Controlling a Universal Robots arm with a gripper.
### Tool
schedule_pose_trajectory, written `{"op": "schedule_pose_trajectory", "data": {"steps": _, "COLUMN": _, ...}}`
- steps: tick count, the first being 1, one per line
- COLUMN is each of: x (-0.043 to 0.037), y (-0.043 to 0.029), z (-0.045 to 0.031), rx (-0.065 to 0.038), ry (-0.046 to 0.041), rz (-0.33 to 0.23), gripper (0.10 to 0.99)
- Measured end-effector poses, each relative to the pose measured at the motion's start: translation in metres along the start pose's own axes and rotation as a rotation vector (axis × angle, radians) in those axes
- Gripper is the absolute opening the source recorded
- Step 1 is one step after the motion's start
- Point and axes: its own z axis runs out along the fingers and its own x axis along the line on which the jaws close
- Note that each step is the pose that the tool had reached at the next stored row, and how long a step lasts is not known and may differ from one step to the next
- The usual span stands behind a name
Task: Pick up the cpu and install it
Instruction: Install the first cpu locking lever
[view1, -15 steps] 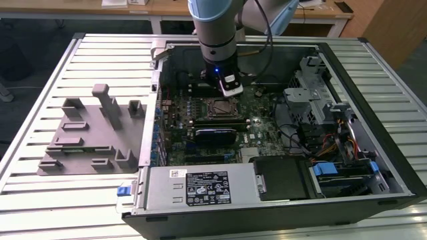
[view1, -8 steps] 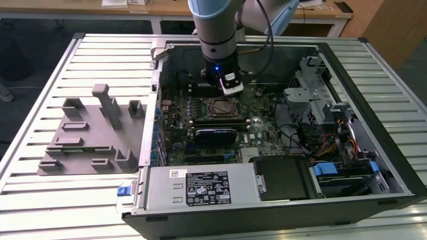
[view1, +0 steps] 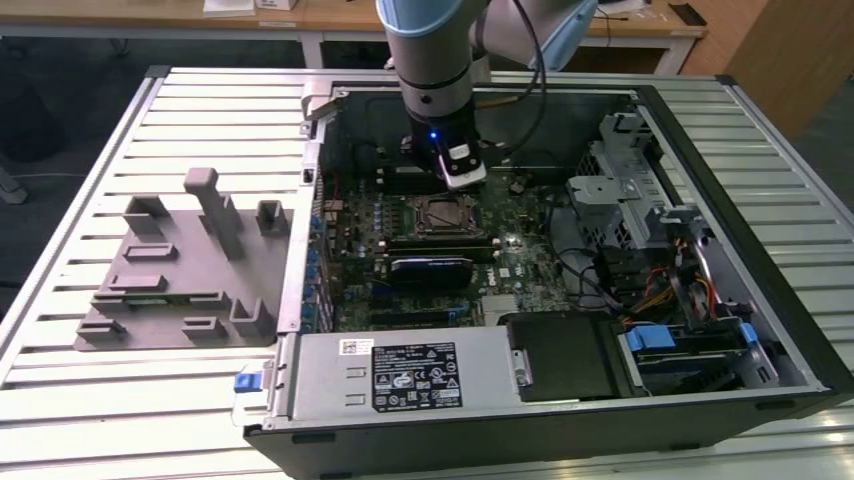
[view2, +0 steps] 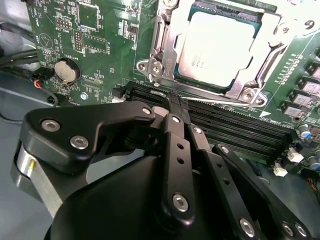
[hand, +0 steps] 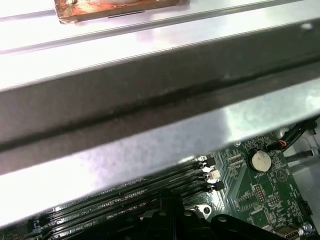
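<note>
The cpu (view2: 217, 47) lies flat in its socket on the green motherboard (view2: 100, 40), its silver top plate framed by the metal retention bracket (view2: 165, 55). In the exterior view the socket with the cpu (view1: 441, 213) sits in the middle of the open computer case. My gripper (view2: 172, 106) hangs just beside the socket, over the black memory slots. Its black fingers (view2: 175, 145) are shut together with nothing between them. Their tips are close to the thin metal socket lever (view2: 157, 93). In the exterior view the gripper (view1: 461, 178) is just behind the socket.
Black memory slots (view2: 240, 135) run along the socket. A coin battery (view2: 66, 71) sits on the board. A grey box with a white label (view1: 400, 375) fills the case's front. A drive cage (view1: 621, 185) and cables (view1: 641, 290) are on the exterior view's right, a grey fixture (view1: 187, 270) on its left.
</note>
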Motion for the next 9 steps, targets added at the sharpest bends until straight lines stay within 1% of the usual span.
{"op": "schedule_pose_trajectory", "data": {"steps": 5, "x": 0.0003, "y": -0.0004, "z": 0.0016, "rx": 0.0, "ry": 0.0001, "rz": 0.0, "gripper": 0.106}}
{"op": "schedule_pose_trajectory", "data": {"steps": 9, "x": -0.0001, "y": -0.0021, "z": 0.0025, "rx": 0.0, "ry": 0.0003, "rz": -0.001, "gripper": 0.106}}
